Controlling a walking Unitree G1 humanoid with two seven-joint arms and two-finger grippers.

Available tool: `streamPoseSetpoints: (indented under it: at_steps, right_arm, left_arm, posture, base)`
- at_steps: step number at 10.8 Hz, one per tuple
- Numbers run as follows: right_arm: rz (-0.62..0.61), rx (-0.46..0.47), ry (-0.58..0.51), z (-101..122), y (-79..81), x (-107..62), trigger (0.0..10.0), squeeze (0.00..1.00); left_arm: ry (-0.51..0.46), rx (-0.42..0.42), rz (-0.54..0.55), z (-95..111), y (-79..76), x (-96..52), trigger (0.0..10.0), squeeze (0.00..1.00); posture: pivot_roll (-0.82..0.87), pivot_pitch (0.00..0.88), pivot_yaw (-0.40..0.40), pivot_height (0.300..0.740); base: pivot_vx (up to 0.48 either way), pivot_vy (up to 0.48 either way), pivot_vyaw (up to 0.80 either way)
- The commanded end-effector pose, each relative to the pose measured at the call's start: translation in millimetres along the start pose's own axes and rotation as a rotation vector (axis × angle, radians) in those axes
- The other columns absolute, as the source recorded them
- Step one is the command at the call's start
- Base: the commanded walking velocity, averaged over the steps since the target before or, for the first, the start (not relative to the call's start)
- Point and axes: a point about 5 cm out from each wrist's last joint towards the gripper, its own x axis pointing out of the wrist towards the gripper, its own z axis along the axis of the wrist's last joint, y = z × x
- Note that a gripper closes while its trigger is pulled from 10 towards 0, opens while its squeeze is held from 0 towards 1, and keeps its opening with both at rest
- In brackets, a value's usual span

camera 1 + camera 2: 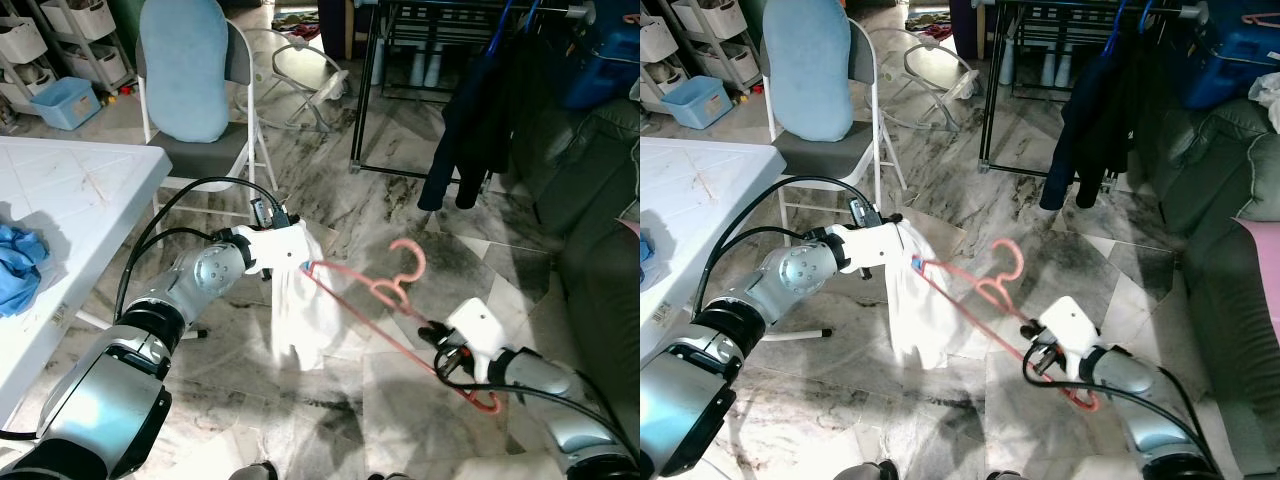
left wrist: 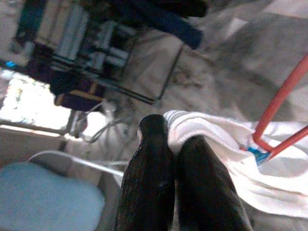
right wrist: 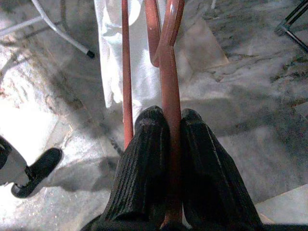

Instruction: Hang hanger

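1. Pink plastic hanger (image 1: 400, 310) hangs in mid-air above the marble floor (image 1: 400, 200), held between the two arms, hook up.
2. The right pincer (image 3: 168, 139) is clamped on one of the hanger's bars near its lower end.
3. The left pincer (image 2: 175, 149) is closed on a white garment (image 1: 300, 310), which drapes from the pincer, against the hanger's upper end.
4. Behind stand a grey folding chair (image 1: 215, 145) with a blue cushion (image 1: 185, 65) and a black clothes rack (image 1: 400, 60); a white bench (image 1: 70, 190) lies to the robot's left.

One pink hanger (image 1: 395, 300), one white garment (image 1: 300, 310), one folding chair (image 1: 205, 140), two hands
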Motion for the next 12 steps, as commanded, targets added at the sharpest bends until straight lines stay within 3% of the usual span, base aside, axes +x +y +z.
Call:
streamPoseSetpoints:
  at_steps: [1, 4, 5, 6, 9, 10, 11, 12]
  right_arm:
    - [-0.002, -0.017, -0.010, 4, 1.4, 5.3, 10.0, 0.00]
    - [0.003, -0.055, 0.010, 3, -0.1, 11.5, 10.0, 0.00]
    - [-0.003, -0.062, 0.031, -2, -0.3, 11.2, 10.0, 0.00]
    - [0.000, -0.033, 0.036, -10, 4.1, 8.7, 10.0, 0.00]
    - [0.020, 0.037, 0.097, -32, 14.5, 12.6, 10.0, 0.00]
    - [0.030, 0.049, 0.096, -31, 16.3, 15.6, 10.0, 0.00]
    - [-0.016, 0.080, 0.123, -38, 11.5, 16.5, 10.0, 0.00]
    - [-0.083, 0.122, 0.125, -39, 3.6, 16.6, 10.0, 0.00]
  left_arm:
    - [-0.030, 0.009, -0.039, 5, 0.9, 0.3, 10.0, 0.00]
    - [-0.033, -0.023, -0.194, 8, -3.7, -1.3, 10.0, 0.00]
    - [-0.037, -0.042, -0.179, 7, -5.5, -2.2, 10.0, 0.00]
    - [-0.127, -0.080, -0.151, 18, -3.9, -2.4, 10.0, 0.00]
    - [-0.394, -0.065, -0.059, 54, 8.7, -7.9, 10.0, 0.00]
    - [-0.465, -0.069, -0.089, 64, 1.2, -10.8, 10.0, 0.00]
    - [-0.530, -0.099, -0.140, 74, -17.0, -16.5, 10.0, 0.00]
    - [-0.547, -0.141, -0.141, 76, -22.4, -18.7, 10.0, 0.00]
  posture:
    - [-0.09, 0.109, 0.079, 0.740]
    - [-0.08, 0.104, 0.084, 0.740]
    - [-0.10, 0.101, 0.086, 0.740]
    - [-0.10, 0.092, 0.079, 0.740]
    - [-0.08, 0.108, 0.059, 0.740]
    - [-0.07, 0.108, 0.051, 0.740]
    - [-0.07, 0.092, 0.050, 0.740]
    - [-0.06, 0.091, 0.046, 0.740]
  base:
    - [0.000, 0.000, 0.00]
    - [0.000, 0.000, 0.00]
    - [0.000, 0.000, 0.00]
    - [0.000, 0.000, 0.00]
    - [0.000, 0.000, 0.00]
    - [0.000, 0.000, 0.00]
    - [0.000, 0.000, 0.00]
    - [0.000, 0.000, 0.00]
